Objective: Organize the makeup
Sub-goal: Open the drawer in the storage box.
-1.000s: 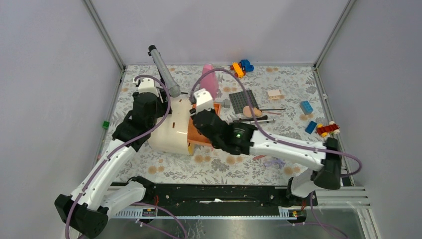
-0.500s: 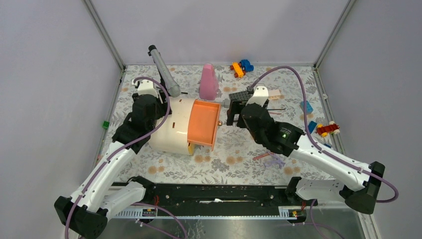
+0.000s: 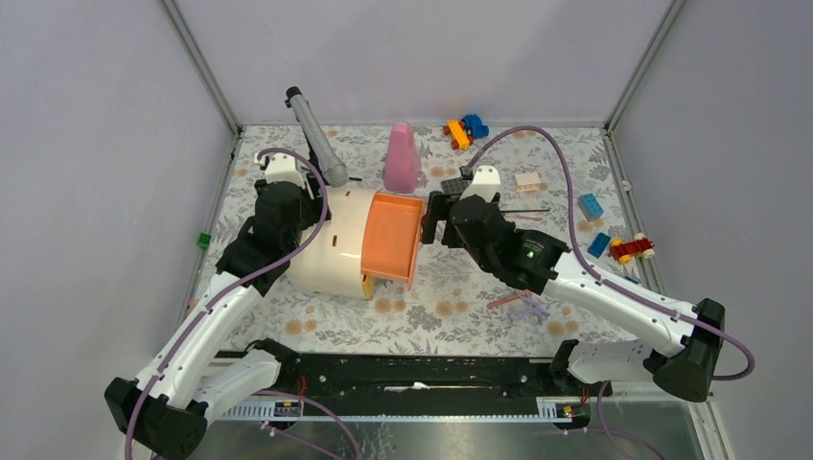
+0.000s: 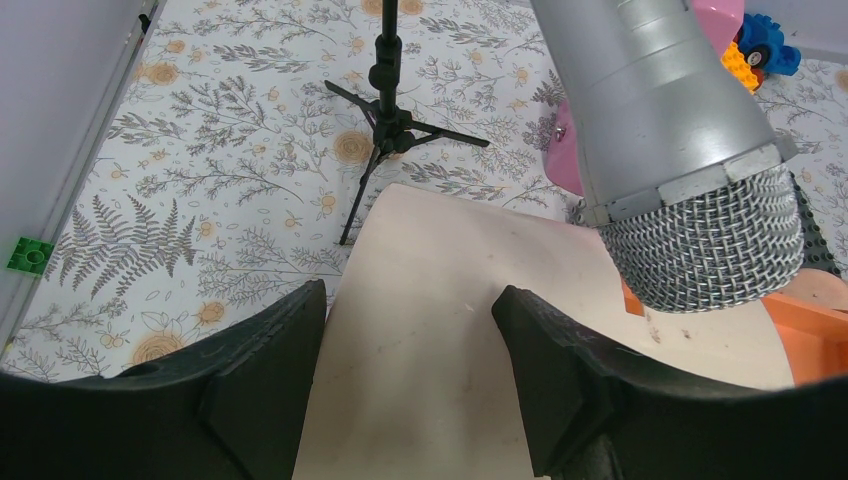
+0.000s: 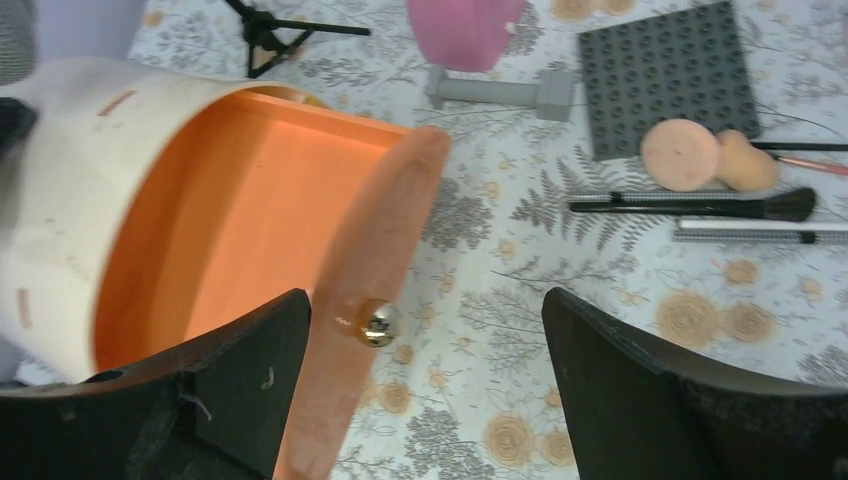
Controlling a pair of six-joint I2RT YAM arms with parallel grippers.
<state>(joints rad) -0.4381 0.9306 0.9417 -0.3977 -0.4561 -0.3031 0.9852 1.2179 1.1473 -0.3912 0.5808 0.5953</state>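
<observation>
Right gripper [image 5: 422, 297]: jaws wide, nothing held. It hovers just off the front of the orange drawer [image 5: 230, 220], with the drawer's knob [image 5: 380, 322] below the gap.

Drawer stands pulled out of the cream box [image 5: 70, 200]. No makeup shows inside it.

Left gripper [image 4: 410, 295]: fingers part open at the cream box's top, not clamped on it.

Makeup, right wrist view, at 2 o'clock from the right gripper:
- round puff [image 5: 680, 155] at the corner of the grey plate [image 5: 668, 75]
- egg sponge [image 5: 748, 165] touching the puff
- two brushes [image 5: 690, 205] just below, lying flat, long axes 9-to-3

Overhead: makeup at 3 o'clock from the right gripper, drawer at 9 o'clock. Right arm is nearer and free. Likely next: close the jaws on the drawer's front or knob.
</observation>
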